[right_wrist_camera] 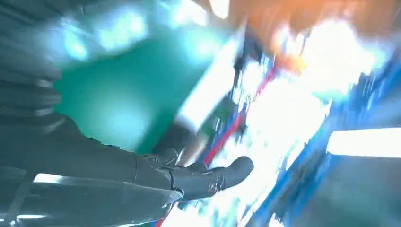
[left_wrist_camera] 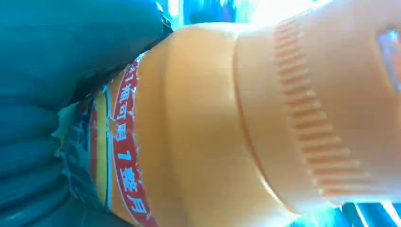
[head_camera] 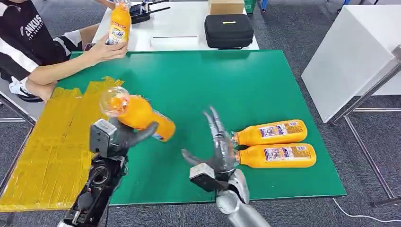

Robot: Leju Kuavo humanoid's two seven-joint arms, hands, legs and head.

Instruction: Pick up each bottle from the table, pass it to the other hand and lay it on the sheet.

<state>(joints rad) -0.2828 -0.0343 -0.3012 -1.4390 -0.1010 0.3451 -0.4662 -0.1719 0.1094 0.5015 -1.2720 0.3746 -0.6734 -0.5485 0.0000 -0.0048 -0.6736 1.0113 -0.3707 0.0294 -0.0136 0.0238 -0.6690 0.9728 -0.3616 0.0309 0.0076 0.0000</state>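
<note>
The left hand (head_camera: pixel 124 136) grips an orange bottle (head_camera: pixel 142 115) and holds it tilted in the air above the green mat (head_camera: pixel 189 85), near the edge where the mat meets the yellow sheet (head_camera: pixel 56 142); the bottle's clear cap points up and to the left, and dark fingers (head_camera: pixel 142 134) wrap around its middle. In the left wrist view the bottle's orange body (left_wrist_camera: pixel 246 118) sits right against the camera, with its red-and-white label (left_wrist_camera: pixel 125 156) beside the hand's grey cover (left_wrist_camera: pixel 42 94). The right hand (head_camera: pixel 218 146) is raised over the mat with its fingers spread apart and holds nothing; its fingertips point away from the robot. The right wrist view is blurred, though the thumb (right_wrist_camera: pixel 213 177) stands out clear of the rest. Just beside that hand, two more orange bottles (head_camera: pixel 272 133) (head_camera: pixel 279 156) lie on their sides on the mat, side by side. At the far left a person's hand (head_camera: pixel 106 49) holds another orange bottle (head_camera: pixel 119 23) upright at the far edge of the mat. A black case (head_camera: pixel 229 30) rests on the white table (head_camera: pixel 179 21) beyond.
</note>
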